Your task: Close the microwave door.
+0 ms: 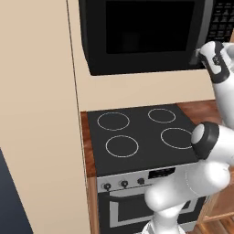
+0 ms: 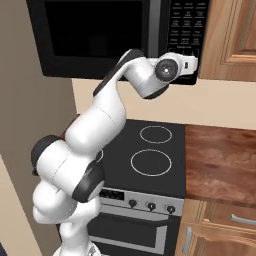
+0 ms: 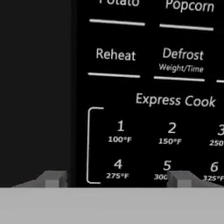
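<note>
Microwave door (image 1: pixel 151 34) sits flush with the front of the microwave (image 2: pixel 115 37), mounted high above the stove (image 1: pixel 141 135). No gap shows at either edge in both base views, so I judge it shut or as good as shut. The grey bar handle (image 2: pixel 154 27) stands vertical just left of the keypad (image 3: pixel 166 109).

Why it looks this way: the door hinges on the left, so pushing near the handle edge gives the most leverage. That fits where the hand ends up.

Gripper (image 3: pixel 118 179) is right up against the lower keypad. Fingertips (image 3: pixel 52 178) are spread apart, nothing between them; one tip sits well left of the "4", the other near the "5". Contact with the panel: can't tell, but very close.

Arm pose: shoulder and elbow rise over the stove front, forearm reaches up and forward, wrist (image 2: pixel 167 70) bends toward the microwave's lower right corner. Hand points square at the front face.

Judgement: task looks complete; a clean straight pull-back would avoid pressing any buttons.
</note>
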Controlling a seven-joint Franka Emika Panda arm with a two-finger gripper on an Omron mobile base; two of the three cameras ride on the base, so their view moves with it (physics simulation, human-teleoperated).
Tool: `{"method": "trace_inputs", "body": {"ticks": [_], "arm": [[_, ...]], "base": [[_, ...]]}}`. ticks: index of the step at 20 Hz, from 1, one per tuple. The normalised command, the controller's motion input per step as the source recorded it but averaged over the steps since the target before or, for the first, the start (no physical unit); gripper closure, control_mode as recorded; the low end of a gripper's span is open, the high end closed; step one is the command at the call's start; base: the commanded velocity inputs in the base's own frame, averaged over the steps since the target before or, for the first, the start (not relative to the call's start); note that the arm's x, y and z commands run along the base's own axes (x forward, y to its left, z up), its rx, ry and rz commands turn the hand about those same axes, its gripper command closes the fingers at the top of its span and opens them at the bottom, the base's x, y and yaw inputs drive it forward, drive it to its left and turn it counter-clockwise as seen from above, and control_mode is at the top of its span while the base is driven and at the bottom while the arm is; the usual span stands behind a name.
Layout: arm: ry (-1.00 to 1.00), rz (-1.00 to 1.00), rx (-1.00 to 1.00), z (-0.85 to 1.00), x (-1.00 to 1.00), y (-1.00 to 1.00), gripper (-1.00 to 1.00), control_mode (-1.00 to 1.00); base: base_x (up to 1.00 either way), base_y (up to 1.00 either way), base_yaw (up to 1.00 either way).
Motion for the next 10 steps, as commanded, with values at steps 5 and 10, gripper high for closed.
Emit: {"method": "trace_inputs", "body": {"ticks": [5,10], "arm": [[0.00,0.01,0.00,0.01,0.53,0.00,-1.00,-1.00],[0.00,0.00,0.00,0.00,0.00,0.02,-1.00,-1.00]], "base": [[0.00,0.00,0.00],[0.00,0.00,0.00]]}}
